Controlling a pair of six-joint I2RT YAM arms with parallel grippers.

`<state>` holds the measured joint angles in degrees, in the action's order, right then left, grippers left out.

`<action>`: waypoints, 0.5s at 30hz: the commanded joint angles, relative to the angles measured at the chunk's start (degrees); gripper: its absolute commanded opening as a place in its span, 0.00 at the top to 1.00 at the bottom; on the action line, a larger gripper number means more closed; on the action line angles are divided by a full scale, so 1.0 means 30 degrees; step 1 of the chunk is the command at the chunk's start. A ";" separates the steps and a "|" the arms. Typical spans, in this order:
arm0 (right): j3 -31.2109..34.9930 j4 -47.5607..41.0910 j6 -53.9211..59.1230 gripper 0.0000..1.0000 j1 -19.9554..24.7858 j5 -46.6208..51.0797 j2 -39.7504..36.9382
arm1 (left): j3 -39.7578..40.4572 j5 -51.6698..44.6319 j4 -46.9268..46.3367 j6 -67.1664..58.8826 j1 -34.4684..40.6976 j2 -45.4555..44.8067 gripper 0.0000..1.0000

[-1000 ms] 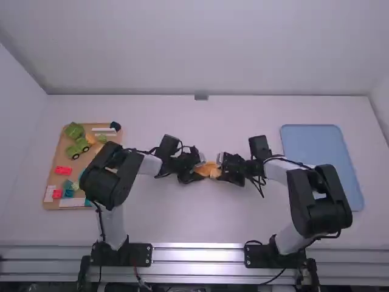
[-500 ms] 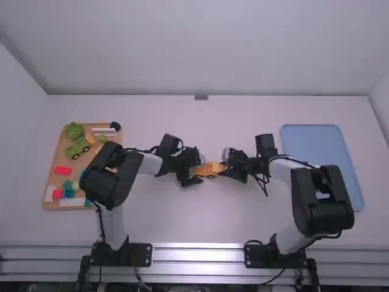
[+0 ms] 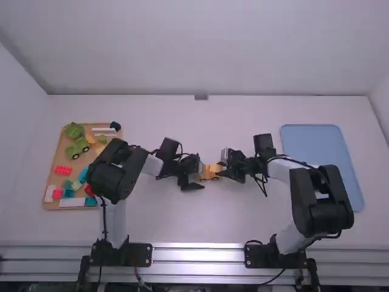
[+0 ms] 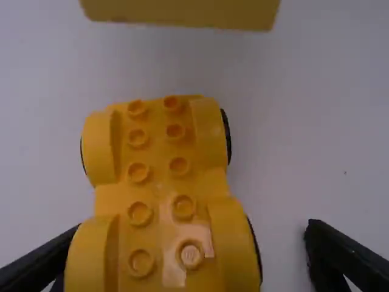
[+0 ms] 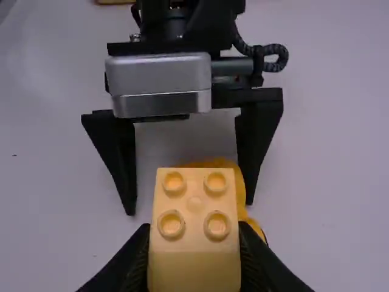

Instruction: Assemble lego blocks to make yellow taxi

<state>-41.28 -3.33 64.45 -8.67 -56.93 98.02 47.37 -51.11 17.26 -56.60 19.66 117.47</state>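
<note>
Yellow car base sits on the table; left gripper, toward nine o'clock, has fingers apart, perhaps to steady it; right gripper, toward three o'clock, clamps a block, likely for stacking.

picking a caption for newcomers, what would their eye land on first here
Probably the yellow studded plastic car base on wheels, mid-table, with the left gripper's fingers parted on either side. Next, the yellow plastic block with four studs, clamped in the right gripper near that base. Then the big blue rectangular tray at the high view's right.
</note>
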 commanded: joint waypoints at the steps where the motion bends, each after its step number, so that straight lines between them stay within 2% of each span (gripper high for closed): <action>1: -0.0146 -0.0095 -0.0058 0.81 0.0015 -0.0408 -0.0313 | -0.0277 -0.0262 -0.0095 -0.0452 -0.0576 0.0780 0.12; 5: -0.0146 -0.0087 -0.0051 0.81 0.0109 -0.0386 -0.0313 | -0.0277 -0.1574 0.0466 -0.0452 -0.1158 0.0780 0.14; 8: -0.0146 -0.0175 -0.0058 0.81 0.0284 -0.0379 -0.0313 | -0.0270 -0.2047 0.0605 -0.0437 -0.0998 0.0780 0.08; 10: -0.0146 -0.0197 -0.0058 0.81 0.0284 -0.0393 -0.0313 | -0.0277 -0.1617 0.0743 0.0138 -0.0656 0.0780 0.02; 15: -0.0146 -0.0175 -0.0058 0.81 0.0117 -0.0146 -0.0313 | -0.0306 0.0284 0.1603 0.3475 0.0124 0.0780 0.00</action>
<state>-41.28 -3.70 64.53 -7.99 -56.95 98.02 47.13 -52.49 22.33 -51.77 18.85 118.78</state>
